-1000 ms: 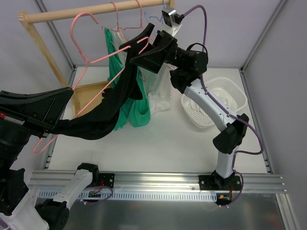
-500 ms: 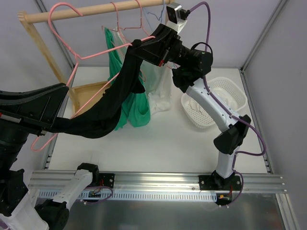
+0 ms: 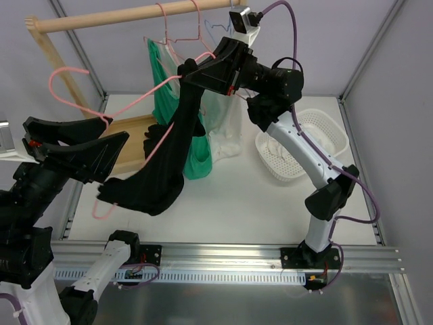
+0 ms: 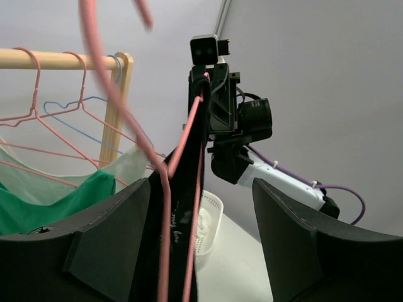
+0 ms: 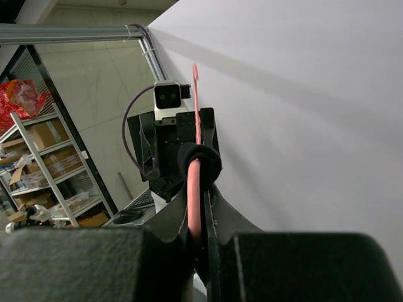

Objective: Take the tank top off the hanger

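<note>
A black tank top (image 3: 166, 169) hangs over a pink hanger (image 3: 142, 96) held slanting in the air left of centre. My right gripper (image 3: 188, 69) is shut on the hanger's upper end, where a black strap loops round the wire. In the right wrist view, the pink hanger (image 5: 195, 189) and the strap (image 5: 201, 160) are pinched in that gripper (image 5: 204, 236). My left gripper (image 3: 116, 130) is open lower left, with the hanger wire passing between its fingers. In the left wrist view, the hanger (image 4: 162, 239) and the tank top (image 4: 179, 214) lie inside that gripper (image 4: 201, 185), near its left finger.
A wooden rail (image 3: 135, 15) at the back carries more pink hangers (image 3: 179, 27), a green garment (image 3: 196, 159) and a white garment (image 3: 226, 135). A white basket (image 3: 304, 142) stands at the right. The rack's wooden base (image 3: 132, 132) lies on the table's left.
My left gripper has opened and let go of the tank top, whose lower part now hangs down. My right gripper has shut on the hanger's end. The hanger's hook has swung down and left.
</note>
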Tool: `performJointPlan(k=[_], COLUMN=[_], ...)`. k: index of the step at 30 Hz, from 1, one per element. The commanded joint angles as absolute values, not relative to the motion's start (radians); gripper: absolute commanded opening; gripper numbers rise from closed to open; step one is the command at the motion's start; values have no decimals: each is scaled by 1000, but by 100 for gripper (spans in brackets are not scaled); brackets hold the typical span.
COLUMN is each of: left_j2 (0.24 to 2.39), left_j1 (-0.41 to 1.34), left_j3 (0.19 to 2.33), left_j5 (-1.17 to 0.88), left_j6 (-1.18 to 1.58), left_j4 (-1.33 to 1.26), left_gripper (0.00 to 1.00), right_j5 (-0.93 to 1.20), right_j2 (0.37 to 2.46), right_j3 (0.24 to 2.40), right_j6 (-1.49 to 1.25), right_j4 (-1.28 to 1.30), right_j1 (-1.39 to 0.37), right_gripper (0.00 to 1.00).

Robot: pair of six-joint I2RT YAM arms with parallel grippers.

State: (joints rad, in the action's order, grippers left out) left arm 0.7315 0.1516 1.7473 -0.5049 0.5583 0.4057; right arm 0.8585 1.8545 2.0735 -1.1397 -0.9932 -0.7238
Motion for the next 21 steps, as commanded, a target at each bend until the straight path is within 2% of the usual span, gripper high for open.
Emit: performJointPlan(k=[1, 4, 7, 13, 21], left_j2=[709, 721, 738, 736, 693], left_j1=[161, 161, 161, 161, 161], left_j3=[1755, 1769, 1767, 1753, 1764], left_j5=[-520, -541, -595, -644, -614], left_j6=[456, 446, 477, 515, 561], left_j4=[382, 400, 405, 403, 402], left_gripper=[68, 69, 66, 66, 77], right_j5=[891, 913, 923, 882, 804], right_j2=[1735, 1669, 1623, 1594, 1600], right_j3=[2042, 1948, 1886, 1862, 1858], right_j6=[-1215, -1223, -1229, -1220, -1184], right_j4=[-1035, -1037, -1039, -1035, -1000], right_j1=[-715, -712, -712, -703, -677], right_gripper=[0, 0, 0, 0, 0])
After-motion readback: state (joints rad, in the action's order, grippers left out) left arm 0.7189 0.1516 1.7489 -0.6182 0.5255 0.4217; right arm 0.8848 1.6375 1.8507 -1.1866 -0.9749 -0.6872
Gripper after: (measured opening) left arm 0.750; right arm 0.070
